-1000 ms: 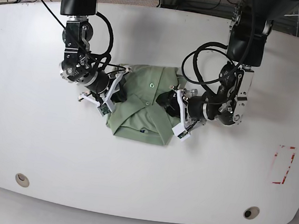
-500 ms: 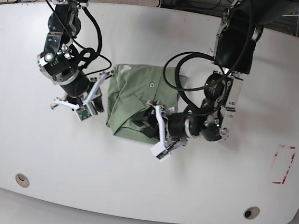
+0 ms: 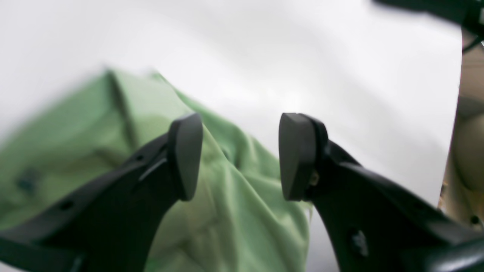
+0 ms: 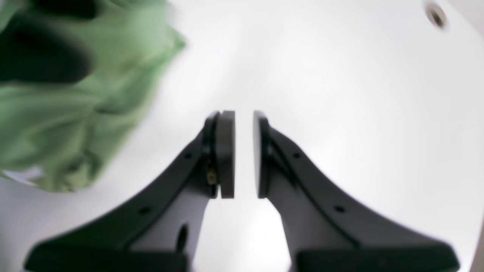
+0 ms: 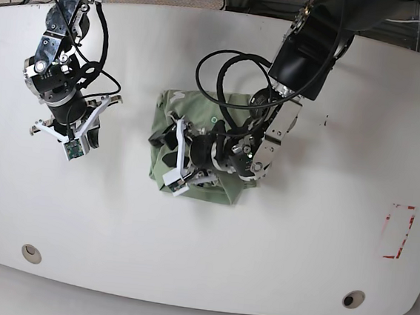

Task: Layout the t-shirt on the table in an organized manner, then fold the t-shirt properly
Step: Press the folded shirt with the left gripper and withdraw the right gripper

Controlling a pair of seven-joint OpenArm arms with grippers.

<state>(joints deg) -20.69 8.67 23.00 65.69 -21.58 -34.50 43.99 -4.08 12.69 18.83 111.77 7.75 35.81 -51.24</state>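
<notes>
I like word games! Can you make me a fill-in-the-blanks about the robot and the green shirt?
1. The t-shirt is the colour ____.
2. The left gripper is over the shirt with its jaws ____.
3. The right gripper hangs over the bare ____, holding nothing.
4. The table is ____.

Missing words: green; open; table; white

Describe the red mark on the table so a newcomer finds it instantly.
Start at the big white table in the base view and go to its right edge. The red mark is a small upright outlined rectangle, the only red thing, far from the green t-shirt.
</notes>
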